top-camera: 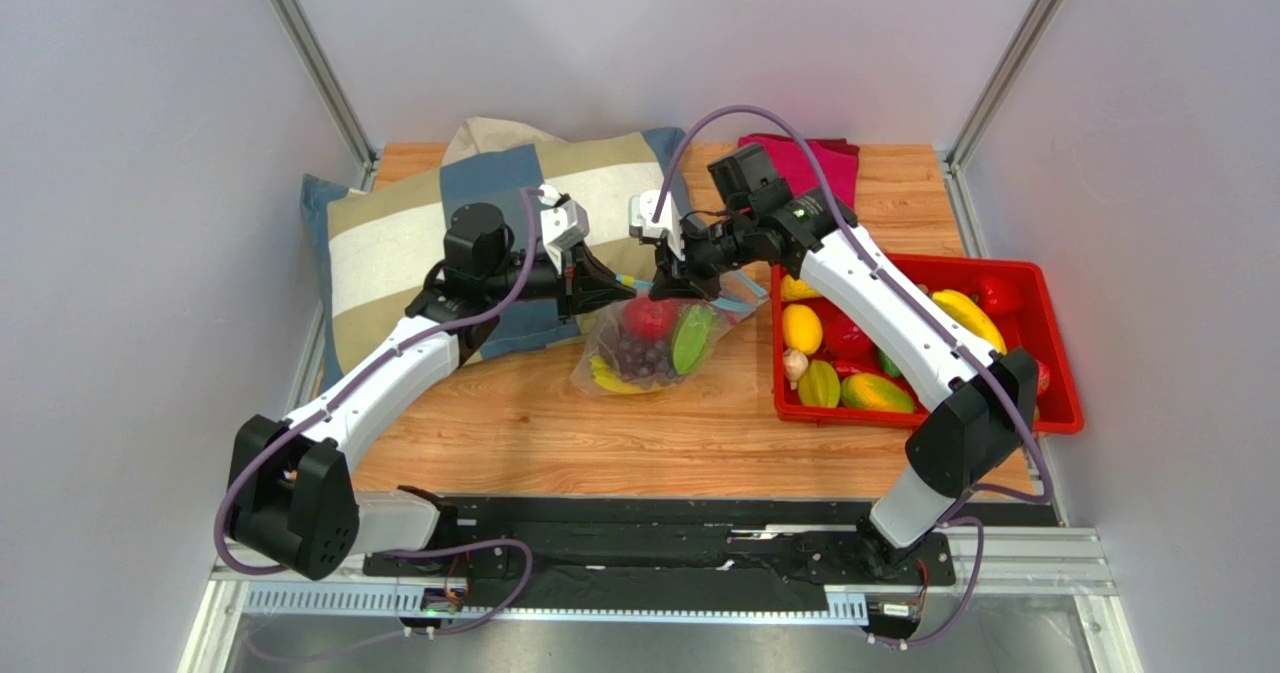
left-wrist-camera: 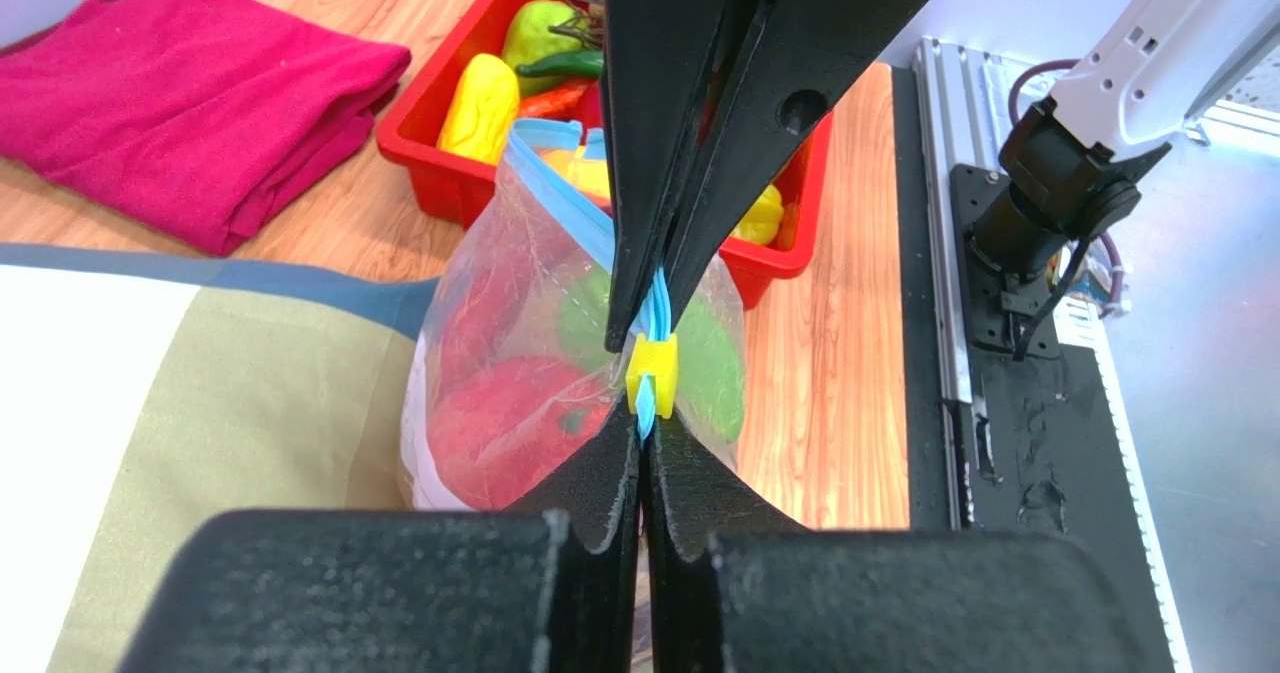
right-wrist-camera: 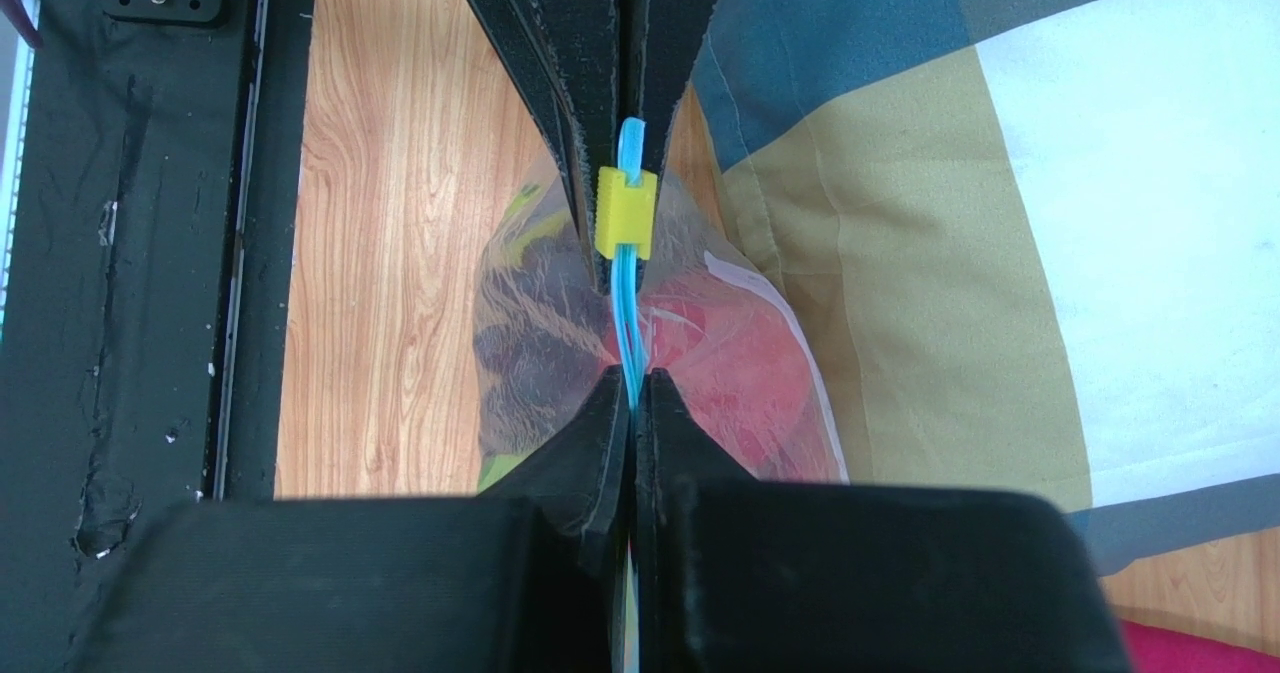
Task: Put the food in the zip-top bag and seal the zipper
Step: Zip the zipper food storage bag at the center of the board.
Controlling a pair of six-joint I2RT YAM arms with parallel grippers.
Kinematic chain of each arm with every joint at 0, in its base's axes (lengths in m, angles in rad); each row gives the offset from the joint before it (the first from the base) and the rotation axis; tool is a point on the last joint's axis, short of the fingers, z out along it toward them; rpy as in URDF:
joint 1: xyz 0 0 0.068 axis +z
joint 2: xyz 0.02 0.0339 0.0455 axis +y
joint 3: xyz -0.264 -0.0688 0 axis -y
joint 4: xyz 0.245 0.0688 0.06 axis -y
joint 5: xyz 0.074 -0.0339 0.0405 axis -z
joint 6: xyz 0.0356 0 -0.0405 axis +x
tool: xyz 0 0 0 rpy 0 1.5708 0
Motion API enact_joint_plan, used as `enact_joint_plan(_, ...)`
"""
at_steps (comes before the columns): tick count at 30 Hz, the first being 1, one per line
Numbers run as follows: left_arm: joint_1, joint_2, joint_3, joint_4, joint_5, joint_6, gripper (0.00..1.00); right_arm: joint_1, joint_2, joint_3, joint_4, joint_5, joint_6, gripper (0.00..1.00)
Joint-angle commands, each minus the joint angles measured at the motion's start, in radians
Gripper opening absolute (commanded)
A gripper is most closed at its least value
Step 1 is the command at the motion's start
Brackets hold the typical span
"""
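The clear zip-top bag (top-camera: pixel 658 346) hangs between my two grippers over the wooden table. Inside it are a red apple (top-camera: pixel 649 318), purple grapes (top-camera: pixel 634 354), a green star fruit (top-camera: pixel 693 340) and a yellow banana bunch (top-camera: pixel 613 384). My left gripper (top-camera: pixel 610 285) is shut on the teal zipper strip (left-wrist-camera: pixel 571 201), its tips (left-wrist-camera: pixel 643 418) right against the yellow slider (left-wrist-camera: pixel 651 361). My right gripper (top-camera: pixel 664 274) is shut on the same strip (right-wrist-camera: pixel 628 306), with its tips (right-wrist-camera: pixel 633 388) a short way from the slider (right-wrist-camera: pixel 624 211). The strip is taut and level between them.
A red tray (top-camera: pixel 924 421) at the right holds several more toy fruits, among them a yellow mango (top-camera: pixel 803 328). A checked pillow (top-camera: pixel 391 253) lies at the back left, touching the bag. A folded magenta cloth (top-camera: pixel 819 163) lies at the back. The black base rail (top-camera: pixel 676 531) runs along the near edge.
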Motion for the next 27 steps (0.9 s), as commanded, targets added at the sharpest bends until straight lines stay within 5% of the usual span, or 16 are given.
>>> enact_joint_plan(1,-0.004,0.001,0.025,-0.008,0.021,0.018,0.00,-0.008,-0.059,0.020,0.077,-0.038,0.026,0.00)
enact_joint_plan(3,-0.004,-0.008,0.018,-0.011,0.010,0.018,0.00,-0.014,-0.059,0.026,0.076,-0.038,0.049,0.07)
enact_joint_plan(7,-0.006,-0.013,0.028,-0.037,0.009,0.065,0.00,-0.018,-0.059,0.078,0.071,-0.064,0.102,0.58)
enact_joint_plan(8,-0.007,-0.013,0.030,-0.037,0.010,0.067,0.00,-0.020,-0.057,0.099,0.071,-0.100,0.110,0.59)
enact_joint_plan(16,-0.026,-0.014,0.044,-0.064,0.007,0.117,0.00,-0.009,-0.019,0.193,0.060,-0.207,0.162,0.45)
enact_joint_plan(27,-0.026,-0.022,0.051,-0.075,0.006,0.124,0.00,0.015,0.038,0.195,-0.067,-0.171,0.066,0.42)
